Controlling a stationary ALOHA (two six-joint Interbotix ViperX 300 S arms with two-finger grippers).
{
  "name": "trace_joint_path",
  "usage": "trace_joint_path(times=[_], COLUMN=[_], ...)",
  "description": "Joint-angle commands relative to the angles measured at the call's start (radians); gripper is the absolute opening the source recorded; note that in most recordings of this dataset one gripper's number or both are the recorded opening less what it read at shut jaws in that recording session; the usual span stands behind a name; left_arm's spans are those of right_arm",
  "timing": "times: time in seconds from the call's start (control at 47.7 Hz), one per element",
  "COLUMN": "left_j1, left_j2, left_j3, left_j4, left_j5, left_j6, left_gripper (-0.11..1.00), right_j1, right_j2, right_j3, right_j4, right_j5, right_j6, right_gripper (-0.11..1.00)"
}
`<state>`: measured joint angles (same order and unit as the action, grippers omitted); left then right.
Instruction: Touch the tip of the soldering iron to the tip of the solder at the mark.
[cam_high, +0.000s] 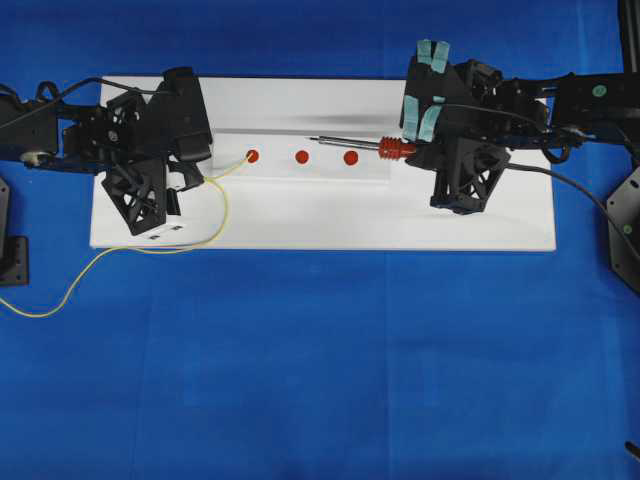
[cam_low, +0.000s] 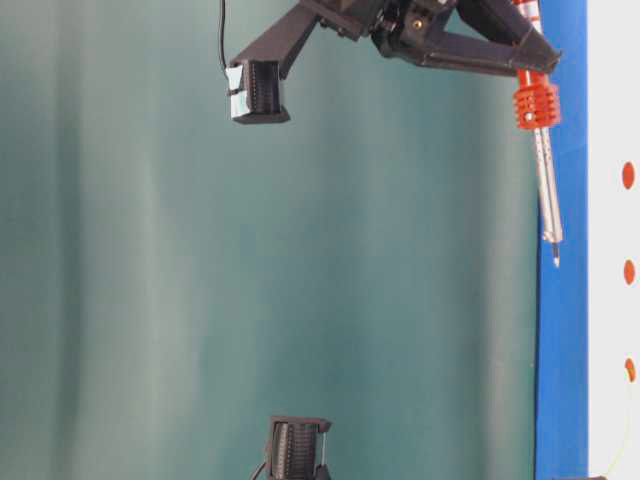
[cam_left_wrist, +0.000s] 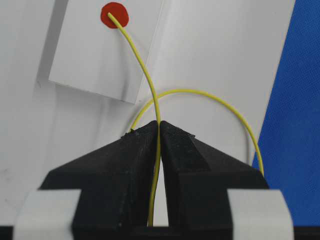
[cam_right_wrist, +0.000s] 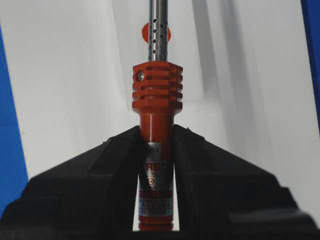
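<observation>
My left gripper is shut on the yellow solder. The wire's free end rests on the leftmost red mark, as the overhead view also shows. The rest of the solder loops back off the board. My right gripper is shut on the red handle of the soldering iron. In the overhead view the iron points left, its tip above the middle mark, a way short of the solder tip. The table-level view shows the iron held off the board.
A white board with a raised strip carries three red marks; the right one lies under the iron's shaft. The solder trails onto the blue cloth at the left. The iron's black cord runs off to the right.
</observation>
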<state>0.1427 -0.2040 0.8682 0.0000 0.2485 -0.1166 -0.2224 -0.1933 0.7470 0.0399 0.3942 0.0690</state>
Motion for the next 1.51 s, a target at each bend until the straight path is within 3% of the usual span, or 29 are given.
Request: trace_joint_path(times=[0.0,0.67,1.487], left_j1=[0.002,0.002,0.002], left_j2=[-0.008,-0.006,-0.006], left_j3=[-0.008,-0.008,-0.008], left_j4=[0.003,0.003,0.003], left_j5=[-0.003,0.002,0.014], left_j6=[0.0,0.002,0.002], left_gripper=[0.02,0.02,0.02], right_j1=[0.005,0.032,0.032], right_j2=[-0.003,0.218,0.284], right_j3=[-0.034,-0.259,-0.339], right_j4=[-0.002,-0.008,-0.029], right_j5=[-0.006,0.095,0.167], right_j6=[0.0,-0.012,-0.008], right_gripper=[0.06,0.06,0.06])
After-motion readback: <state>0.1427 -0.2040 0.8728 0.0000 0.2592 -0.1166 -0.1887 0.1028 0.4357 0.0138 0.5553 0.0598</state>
